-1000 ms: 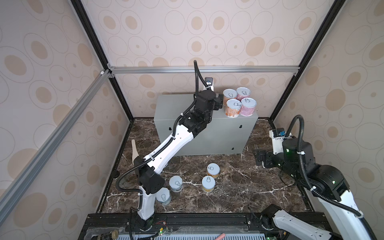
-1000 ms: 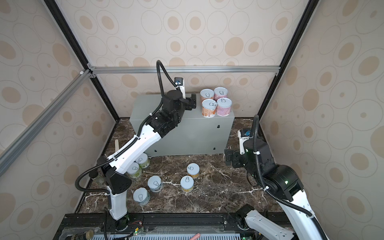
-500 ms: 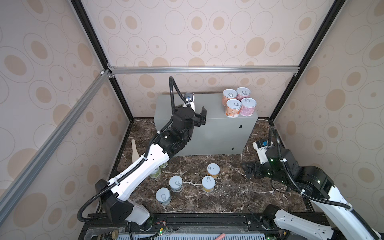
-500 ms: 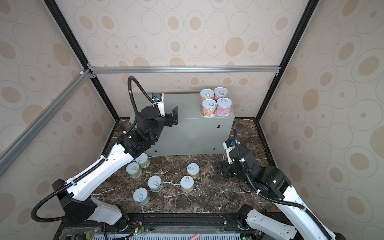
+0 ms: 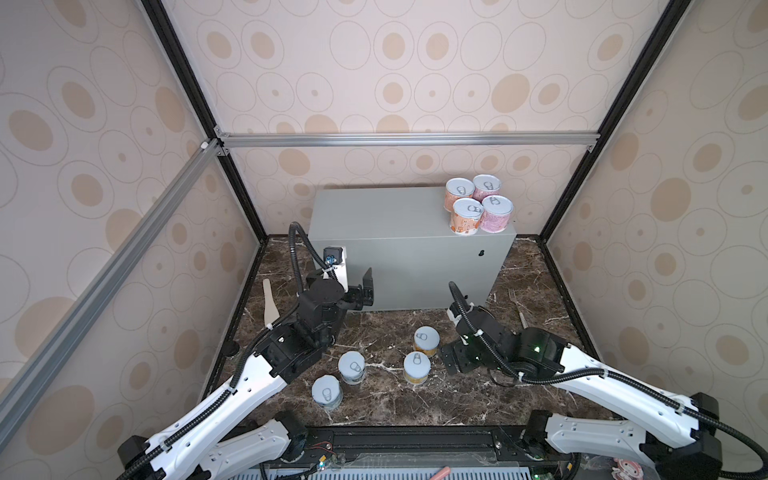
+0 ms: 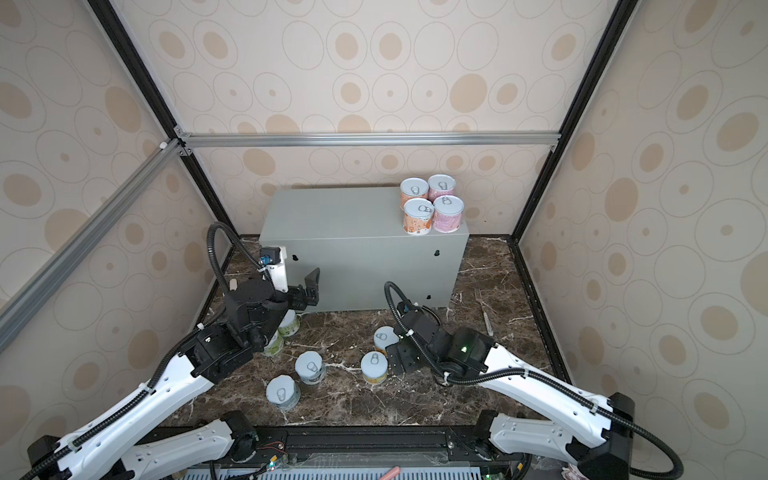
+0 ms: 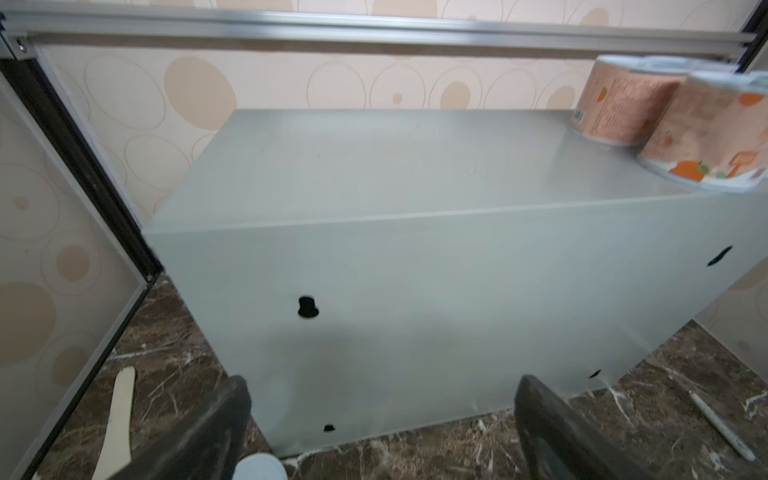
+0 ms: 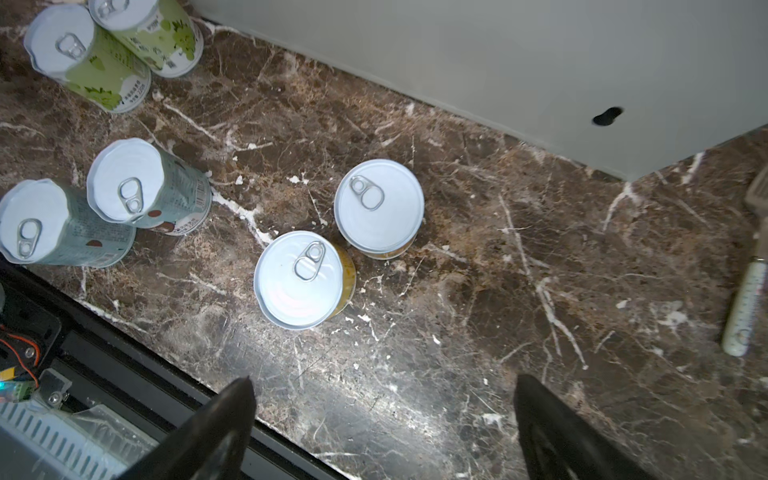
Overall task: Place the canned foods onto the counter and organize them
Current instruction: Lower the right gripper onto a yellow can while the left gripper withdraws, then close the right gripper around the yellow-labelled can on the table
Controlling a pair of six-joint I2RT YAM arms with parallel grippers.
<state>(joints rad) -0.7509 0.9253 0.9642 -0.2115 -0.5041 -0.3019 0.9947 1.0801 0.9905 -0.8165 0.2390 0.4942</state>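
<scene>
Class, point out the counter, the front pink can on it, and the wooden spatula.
counter (image 5: 386, 212): in a top view, bare top
front pink can (image 5: 496, 204): in a top view, lid
wooden spatula (image 5: 270, 305): in a top view, middle

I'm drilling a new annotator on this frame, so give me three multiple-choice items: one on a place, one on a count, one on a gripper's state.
1. Where on the counter do the pink cans stand, as both top views show it?
A) right end
B) left end
C) middle

2. How many cans stand on the counter?
A) two
B) four
C) six

3. The right gripper is:
A) open and empty
B) shut on a can
C) shut and empty

Answers:
1 A: they stand beside the orange cans at the right end of the grey top.
2 B: two pink plus two orange.
3 A: its jaws stand wide apart with nothing between them.
</scene>
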